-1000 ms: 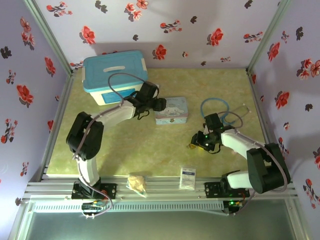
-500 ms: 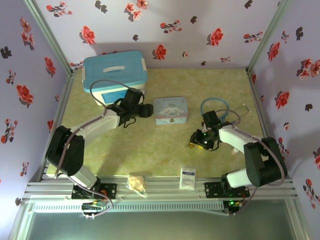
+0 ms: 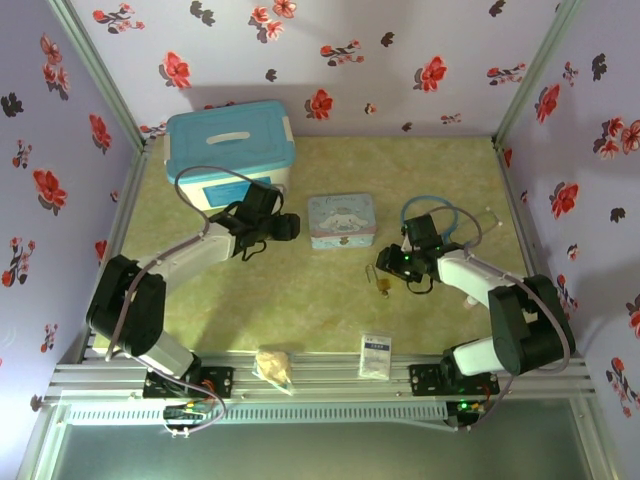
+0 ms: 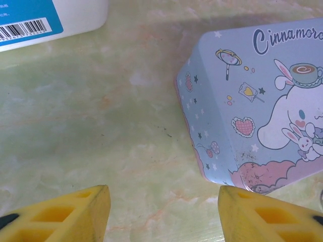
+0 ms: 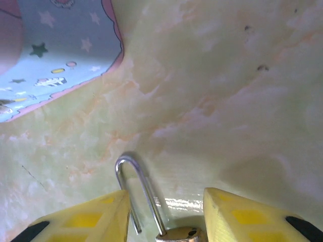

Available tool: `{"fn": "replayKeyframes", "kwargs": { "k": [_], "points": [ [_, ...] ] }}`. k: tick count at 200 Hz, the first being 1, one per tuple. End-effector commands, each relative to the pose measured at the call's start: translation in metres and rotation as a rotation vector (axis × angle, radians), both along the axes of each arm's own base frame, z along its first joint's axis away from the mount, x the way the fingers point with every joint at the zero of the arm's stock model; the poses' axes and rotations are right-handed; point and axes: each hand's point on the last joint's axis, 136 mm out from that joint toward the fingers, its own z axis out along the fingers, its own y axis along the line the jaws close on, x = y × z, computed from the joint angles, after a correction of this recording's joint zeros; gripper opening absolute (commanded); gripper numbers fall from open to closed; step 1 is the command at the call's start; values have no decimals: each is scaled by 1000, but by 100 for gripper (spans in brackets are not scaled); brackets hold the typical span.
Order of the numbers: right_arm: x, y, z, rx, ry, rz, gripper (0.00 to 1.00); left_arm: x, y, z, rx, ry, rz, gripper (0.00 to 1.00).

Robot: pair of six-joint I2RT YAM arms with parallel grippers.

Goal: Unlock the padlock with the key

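Note:
The small brass padlock [image 3: 383, 288] lies on the green mat in front of the tin. In the right wrist view its brass body [image 5: 182, 235] sits low between my fingers. Its silvery shackle [image 5: 136, 186] has one leg out of the body. My right gripper [image 3: 393, 263] [image 5: 164, 222] is open, with its yellow fingers [image 5: 91, 219] on either side of the lock, the left one close beside the shackle. My left gripper [image 3: 288, 227] [image 4: 164, 214] is open over bare mat just left of the pale blue cartoon tin [image 3: 342, 220] [image 4: 252, 101]. I cannot make out the key.
A white box with a blue lid [image 3: 230, 150] [image 4: 45, 20] stands at the back left. A blue cable ring [image 3: 430, 212] lies behind the right arm. A white sachet [image 3: 376, 355] and a tan crumpled lump [image 3: 273, 366] sit near the front rail.
My right gripper has risen a little and moved slightly towards the back, with the padlock still on the mat between its open fingers. My left arm has pulled back leftwards from the tin.

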Motion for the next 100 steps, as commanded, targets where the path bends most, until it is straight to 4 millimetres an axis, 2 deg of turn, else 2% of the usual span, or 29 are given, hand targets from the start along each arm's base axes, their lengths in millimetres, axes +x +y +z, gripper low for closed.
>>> {"fn": "replayKeyframes", "kwargs": {
  "k": [1,28,71,88,100],
  "points": [
    [12,0,1,-13,-49,2,44,-1,4,2,-5,-10,17,59],
    [13,9,5,15,-69,42,43,-4,6,-1,7,-1,13,59],
    [8,-10,14,-104,-86,56,42,-4,18,4,33,-12,21,59],
    [12,-27,28,-203,-127,48,44,2,38,11,78,-47,50,62],
    [22,-55,46,-346,-189,-11,54,11,65,19,134,-106,123,69]
  ]
}}
